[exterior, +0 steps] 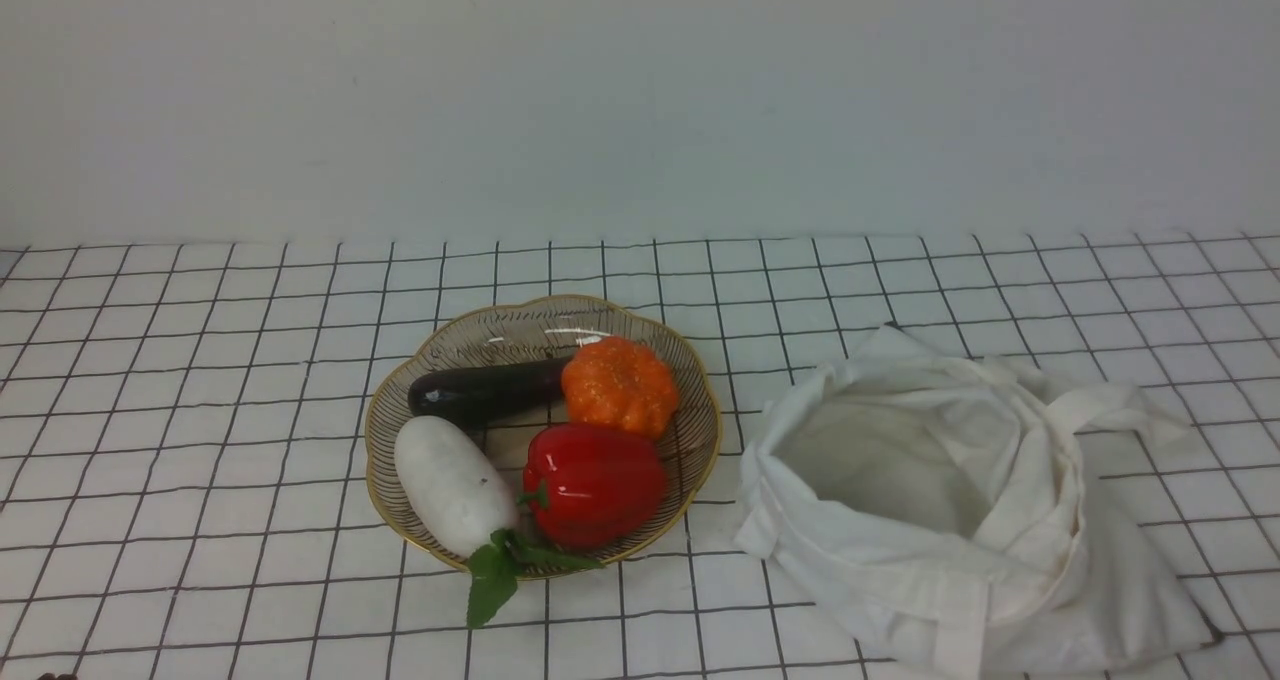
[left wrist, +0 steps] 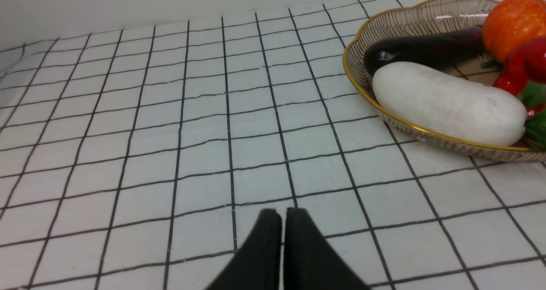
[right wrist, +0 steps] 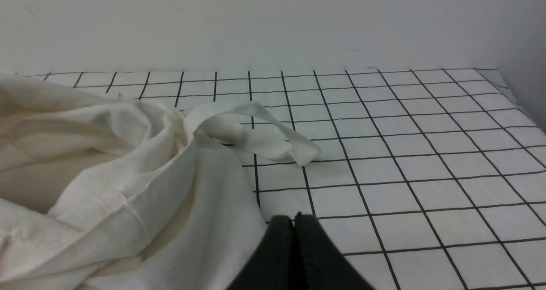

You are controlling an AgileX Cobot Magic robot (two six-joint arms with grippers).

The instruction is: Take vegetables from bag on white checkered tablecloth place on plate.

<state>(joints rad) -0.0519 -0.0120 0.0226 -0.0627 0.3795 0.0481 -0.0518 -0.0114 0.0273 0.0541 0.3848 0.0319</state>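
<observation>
While both of my arms stay out of the front view, my left hand point(left wrist: 283, 215) shows in its wrist view with its black fingers point(left wrist: 264, 243) pressed together and holding nothing, low over the checkered tablecloth point(exterior: 200, 380) with the plate point(exterior: 700, 460) off to one side of it. My right hand point(right wrist: 293, 221) is pinched closed and empty too, its tips just beside the edge of the bag point(exterior: 960, 520), above bare cloth.

Taking the plate as my landmark: the eggplant point(exterior: 485, 390) lies inside it, along the far side, its dark blunt end pointing toward my left and its other end tucked against the orange pumpkin point(exterior: 620, 385). Nearer to me in the plate, the white radish point(exterior: 450, 485) lies at a slant on the left part, touching the eggplant, with its green leaves point(exterior: 495, 570) hanging over the plate's near rim onto the tablecloth. Beside the radish, on the plate's near right part, sits the red pepper point(exterior: 595, 485), touching the pumpkin behind it.

To the right of the plate, just beside it but not touching, the bag slumps open on the tablecloth, its mouth facing up and its inside showing only pale cloth. One flat handle point(right wrist: 256, 128) loops out from the bag's far side, away from the plate, and rests on the grid.
</observation>
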